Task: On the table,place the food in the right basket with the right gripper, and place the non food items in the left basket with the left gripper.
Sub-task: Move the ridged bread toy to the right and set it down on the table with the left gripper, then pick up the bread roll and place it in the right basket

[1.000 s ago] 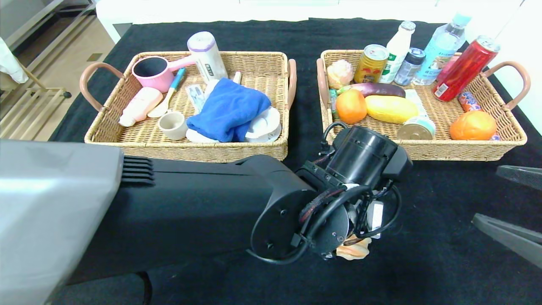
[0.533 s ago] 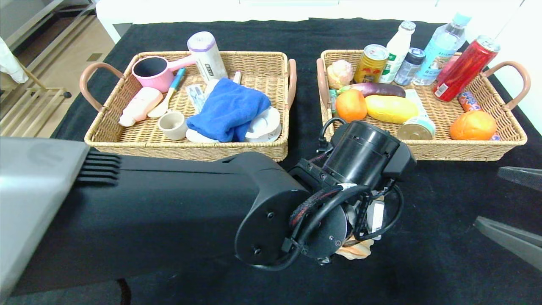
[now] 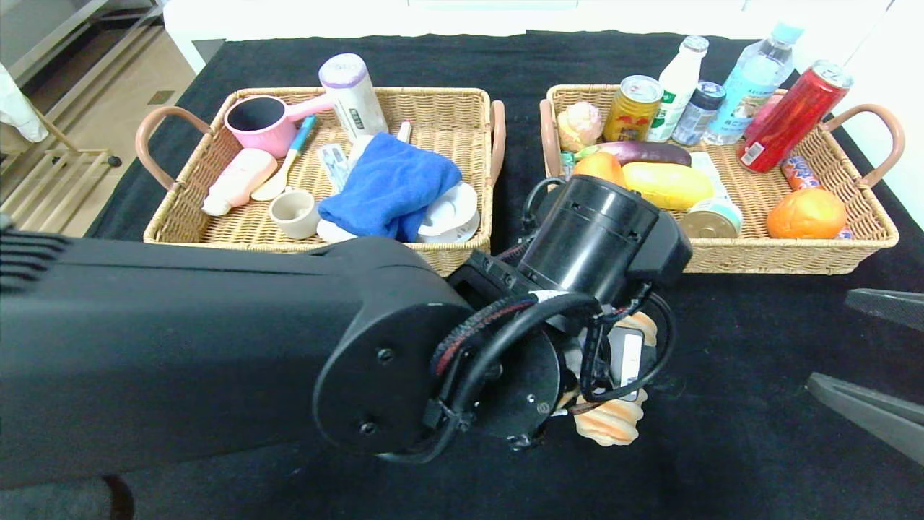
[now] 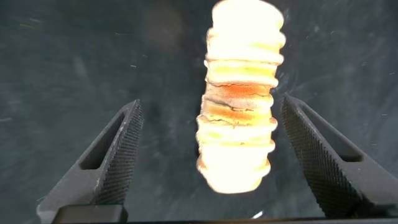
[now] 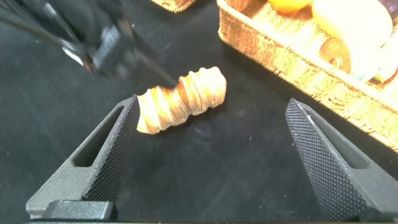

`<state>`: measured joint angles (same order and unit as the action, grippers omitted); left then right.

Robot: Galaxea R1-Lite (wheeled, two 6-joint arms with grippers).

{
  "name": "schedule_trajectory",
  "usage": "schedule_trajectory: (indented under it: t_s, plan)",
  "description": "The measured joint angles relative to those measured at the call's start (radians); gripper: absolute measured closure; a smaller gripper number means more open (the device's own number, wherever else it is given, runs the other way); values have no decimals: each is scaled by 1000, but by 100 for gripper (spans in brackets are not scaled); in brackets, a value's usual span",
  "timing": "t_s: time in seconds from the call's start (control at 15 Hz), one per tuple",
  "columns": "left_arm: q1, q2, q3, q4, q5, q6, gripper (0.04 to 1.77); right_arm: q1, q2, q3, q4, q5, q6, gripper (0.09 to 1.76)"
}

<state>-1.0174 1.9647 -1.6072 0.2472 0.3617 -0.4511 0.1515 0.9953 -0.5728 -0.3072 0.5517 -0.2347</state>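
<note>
On black tabletop (image 3: 758, 448): 1 bread roll (image 4: 240, 106), 2 wicker baskets behind. Left gripper (image 4: 211, 158) hangs over roll, jaws wide, not touching. Right gripper (image 5: 211, 155) nearby, jaws wide.

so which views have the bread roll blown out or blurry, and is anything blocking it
Left wrist view: the bread roll is overexposed, its far end washed to white. Right wrist view: the roll shows unevenly lit, while the left gripper behind it is smeared by blur. Head view: the left arm covers most of the roll.
</note>
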Motion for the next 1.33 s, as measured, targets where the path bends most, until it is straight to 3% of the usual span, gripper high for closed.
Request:
schedule_trajectory:
  t_s: [0.2,0.4,0.67,0.93,1.13,1.33]
  plan:
    - [-1,-74,45,0,-1,5,17,0,10,-1,3,0,-1,14]
    - [8,-172,167,-16,-7,30,14,3,17,0,10,0,0,14]
    - [53,-286,449,-307,-22,149,12,26,31,-48,153,-55,1,14]
    - [118,-377,787,-768,-168,354,11,108,26,-121,239,-191,107,14]
    - [189,-464,939,-860,-365,432,11,222,39,-180,310,-353,211,14]
    - [284,-550,1038,-871,-460,484,11,339,102,-240,357,-512,342,14]
